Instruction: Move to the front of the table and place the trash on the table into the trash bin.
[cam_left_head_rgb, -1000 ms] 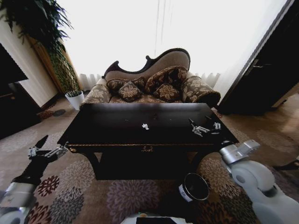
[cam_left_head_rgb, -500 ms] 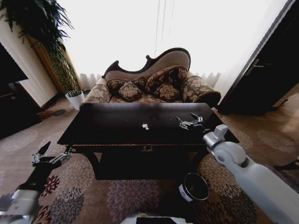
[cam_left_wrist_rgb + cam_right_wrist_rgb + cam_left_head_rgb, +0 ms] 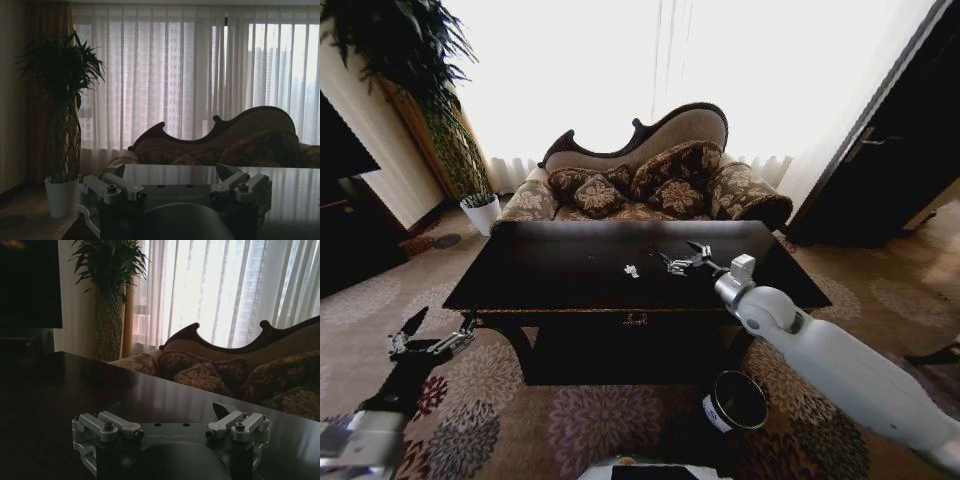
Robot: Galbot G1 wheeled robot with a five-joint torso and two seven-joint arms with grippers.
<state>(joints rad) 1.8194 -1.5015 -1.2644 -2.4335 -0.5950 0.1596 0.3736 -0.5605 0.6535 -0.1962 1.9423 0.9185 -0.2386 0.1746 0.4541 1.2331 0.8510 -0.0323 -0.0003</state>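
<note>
Your right gripper point(image 3: 682, 262) is out over the table point(image 3: 550, 275), jaws spread open, empty, hovering near the top's middle. The trash you can see is a white paper scrap point(image 3: 631, 270) lying on the tabletop just to the left of that gripper, not touching it. Other litter can't be made out. Right wrist cam: open fingers point(image 3: 115, 426) low over the dark glossy top point(image 3: 45, 405), sofa behind.

Your left gripper point(image 3: 428, 343) is held level, higher than the top, at the table's front-left corner, off the top, over the carpet, jaws open, holding nothing. Left wrist cam shows it point(image 3: 175, 187) above the table's height, plant pot point(image 3: 61, 196) to one side.

The bin point(image 3: 734, 402) stands on the carpet below the table front, right of centre, under your right arm.
</note>
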